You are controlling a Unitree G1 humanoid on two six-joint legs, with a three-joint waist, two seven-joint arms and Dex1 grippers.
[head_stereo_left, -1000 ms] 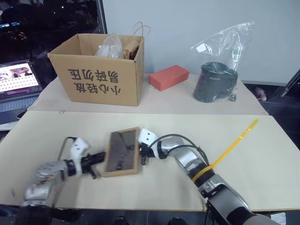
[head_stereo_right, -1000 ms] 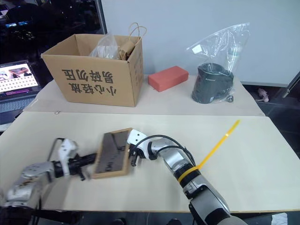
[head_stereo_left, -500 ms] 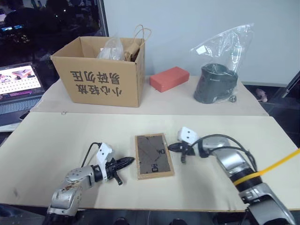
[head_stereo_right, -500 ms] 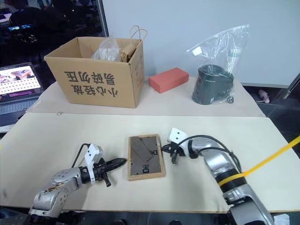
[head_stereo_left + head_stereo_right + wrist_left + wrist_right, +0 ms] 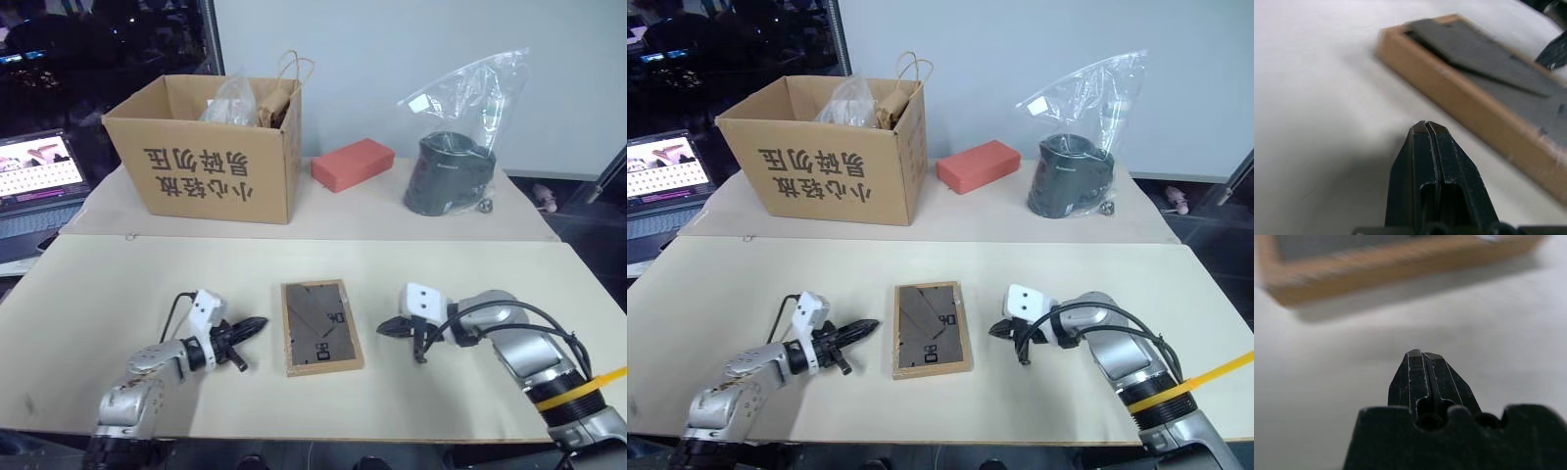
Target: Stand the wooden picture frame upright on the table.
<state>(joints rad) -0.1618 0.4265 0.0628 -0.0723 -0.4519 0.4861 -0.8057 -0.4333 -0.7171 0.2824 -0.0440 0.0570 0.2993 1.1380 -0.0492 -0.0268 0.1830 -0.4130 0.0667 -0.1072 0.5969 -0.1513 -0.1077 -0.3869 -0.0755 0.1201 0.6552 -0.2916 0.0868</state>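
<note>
Lying flat and face-down near the front of the wide pale beige table, the small light-wood picture frame shows its dark grey-brown back with black marks. The left gripper and right gripper flank it, apart from it, both pinched shut and empty. Closed tips would likely shove the frame rather than lift it.
</note>
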